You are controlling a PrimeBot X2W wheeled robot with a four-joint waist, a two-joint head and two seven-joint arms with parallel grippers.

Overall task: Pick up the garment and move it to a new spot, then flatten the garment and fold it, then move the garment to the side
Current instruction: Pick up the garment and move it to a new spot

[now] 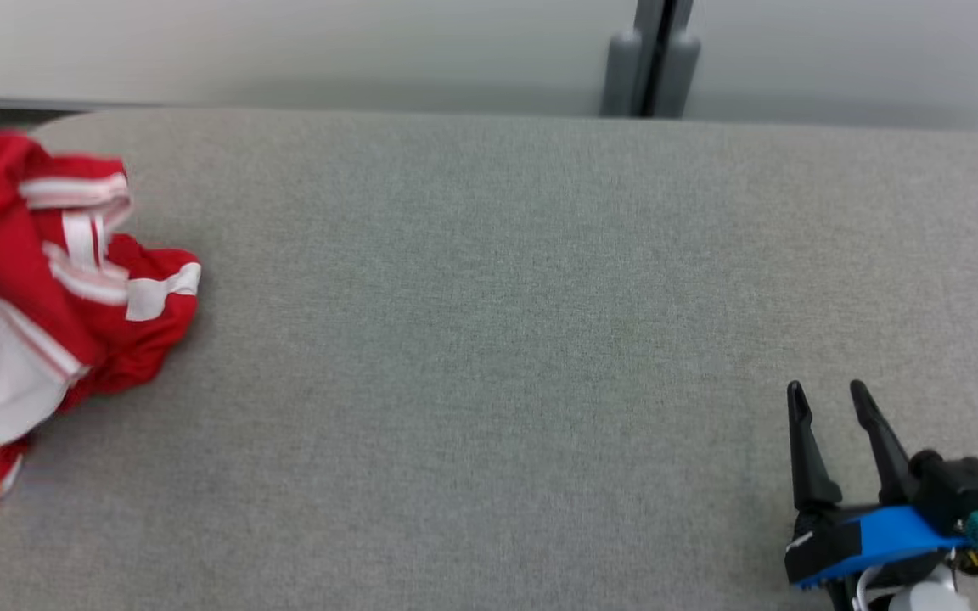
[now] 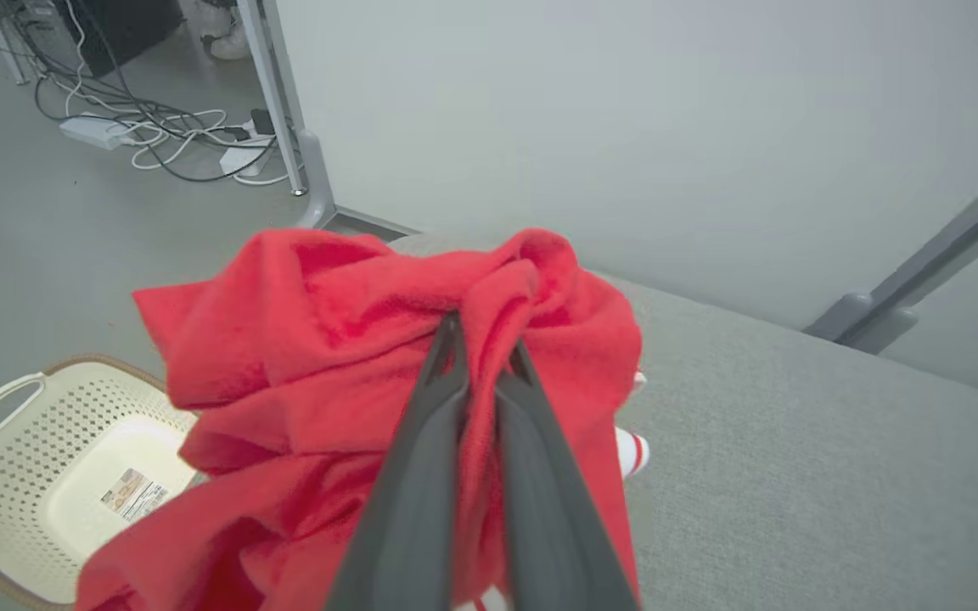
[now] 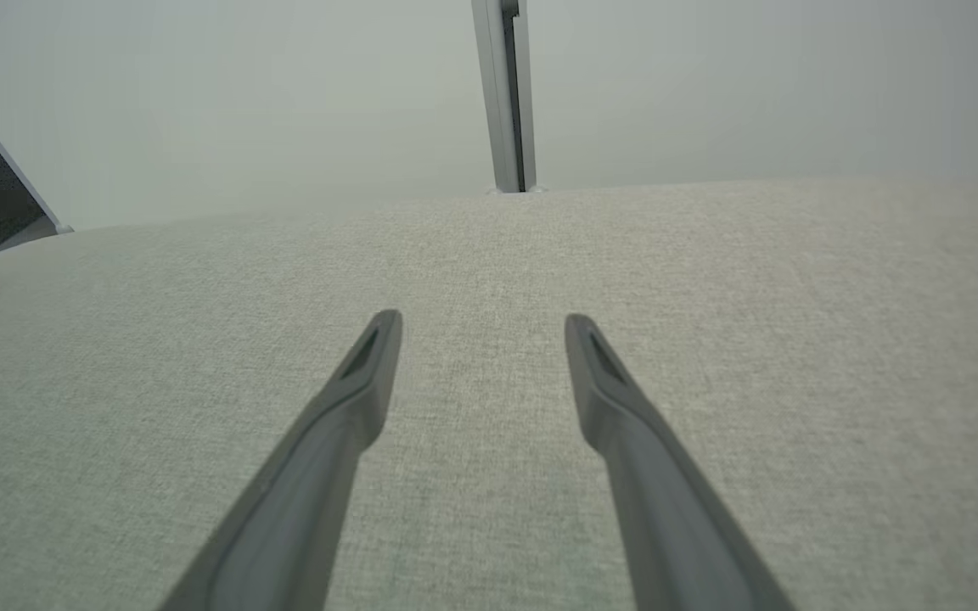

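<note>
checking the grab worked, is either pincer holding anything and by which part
The left pincer is shut on a bunched fold of the red garment; the right pincer is open, holding nothing.

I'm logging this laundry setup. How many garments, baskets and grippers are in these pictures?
Garments: 1, the red garment
Baskets: 1, the cream basket
Grippers: 2, the left gripper shut on the red garment, the right gripper open
Total: 4
</note>
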